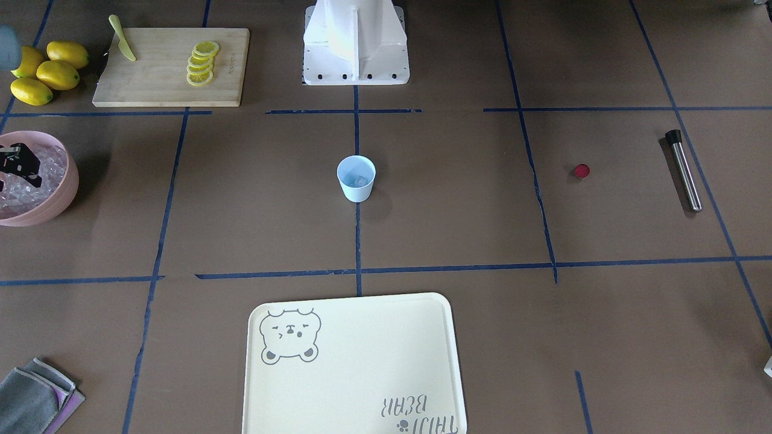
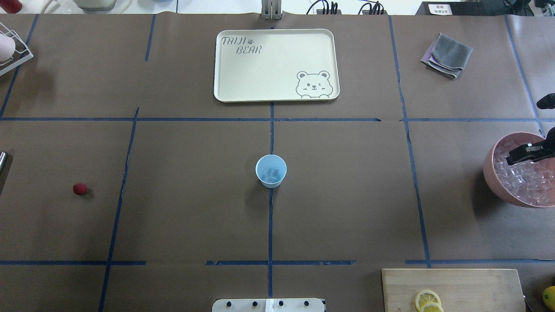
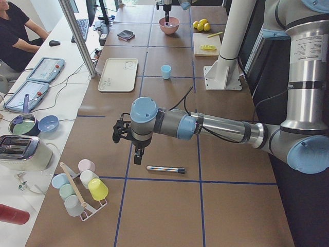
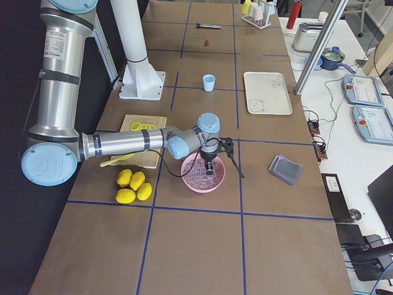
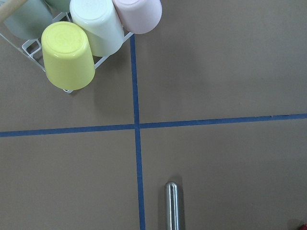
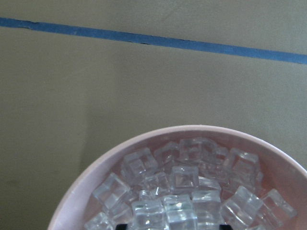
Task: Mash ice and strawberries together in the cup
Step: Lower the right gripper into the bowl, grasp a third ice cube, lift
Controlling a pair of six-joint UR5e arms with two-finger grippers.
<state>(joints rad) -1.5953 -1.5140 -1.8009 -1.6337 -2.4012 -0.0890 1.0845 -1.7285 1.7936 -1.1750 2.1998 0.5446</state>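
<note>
Front-facing view: cup [image 1: 356, 191], pale blue, upright at the table's middle on a blue tape line; ice [image 1: 360, 180], a few clear cubes, inside it; strawberry [image 1: 581, 171], small, dark red, on the bare paper well apart from the cup, on the left arm's side; muddler [image 1: 683, 170], steel with a black end, lying beyond the strawberry; pink bowl [image 1: 67, 191] at the opposite edge, filled with more ice; right gripper [image 1: 21, 169] low in the bowl's mouth; cutting board [image 1: 163, 87] bearing lemon slices [image 1: 202, 62] and a knife [image 1: 122, 46]; whole lemons [image 1: 45, 72] beside it; tray [image 1: 356, 374]; folded cloth [image 1: 33, 401].

Overhead view: cup central, cubes on its bottom; right gripper [image 2: 527, 152] over the bowl.

Left side view: left gripper [image 3: 138, 154] pointing down over the table near one end of the muddler; whether its fingers are spread or closed cannot be told; cup rack [image 3: 82, 190] nearby; a person [image 3: 15, 31] seated at a desk.

Right side view: near arm reaching over the pink bowl.

Left wrist view: muddler's rounded steel end at the bottom; upturned cups on the rack at the top; no fingers in view.

Right wrist view: bowl heaped with cubes; dark fingertips [image 6: 121, 226] just showing at the lower edge, set apart; gripper spread.
</note>
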